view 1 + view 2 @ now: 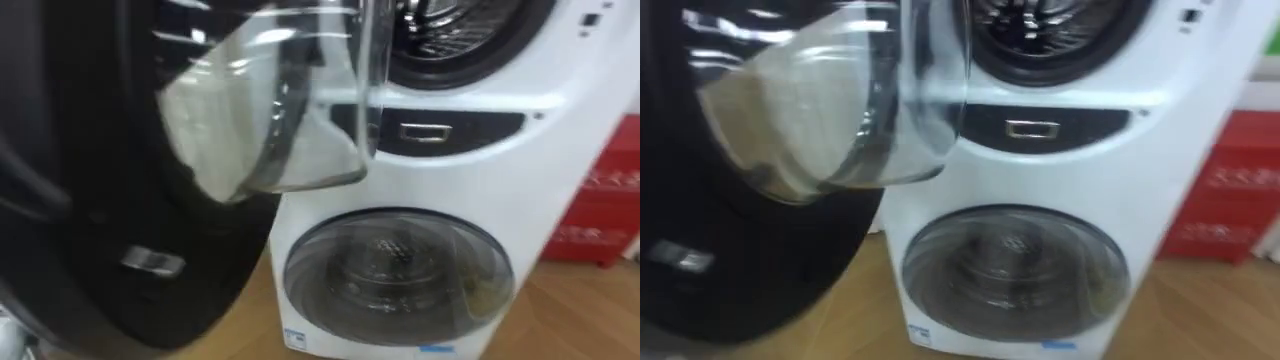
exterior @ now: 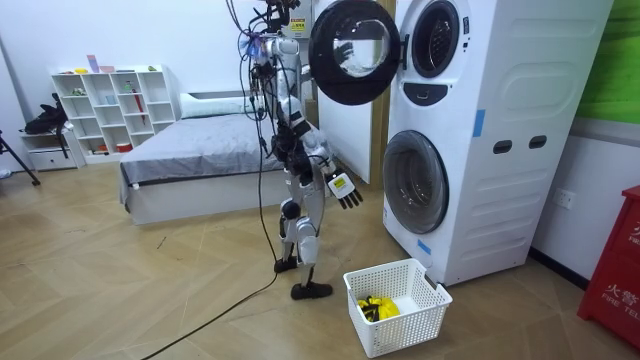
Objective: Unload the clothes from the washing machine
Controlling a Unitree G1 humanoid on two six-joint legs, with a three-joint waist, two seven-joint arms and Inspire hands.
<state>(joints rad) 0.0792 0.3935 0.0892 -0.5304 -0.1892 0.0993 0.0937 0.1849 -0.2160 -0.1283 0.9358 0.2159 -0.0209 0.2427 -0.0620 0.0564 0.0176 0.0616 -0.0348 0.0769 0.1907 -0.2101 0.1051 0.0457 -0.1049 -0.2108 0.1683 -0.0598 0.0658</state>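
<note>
I have the robot standing on the wood floor facing the washer [image 2: 500, 120], just behind the upper door [image 2: 354, 52], which stands swung wide open towards it. From the head, that dark door [image 1: 150, 200] and its glass bowl [image 1: 270, 110] sit very close on the left. The upper drum mouth [image 1: 450, 30] is at the top edge, and I cannot tell what lies inside. The lower door [image 1: 398, 280] is closed.

The right hand [image 2: 343, 190] hangs low in front of the hips, well short of the machine — fingers straight, slightly spread, holding nothing.

A basket [image 2: 425, 300] stands on the floor by the washer's lower front corner, with a yellow cloth [image 2: 378, 307] lying in its bottom.
</note>
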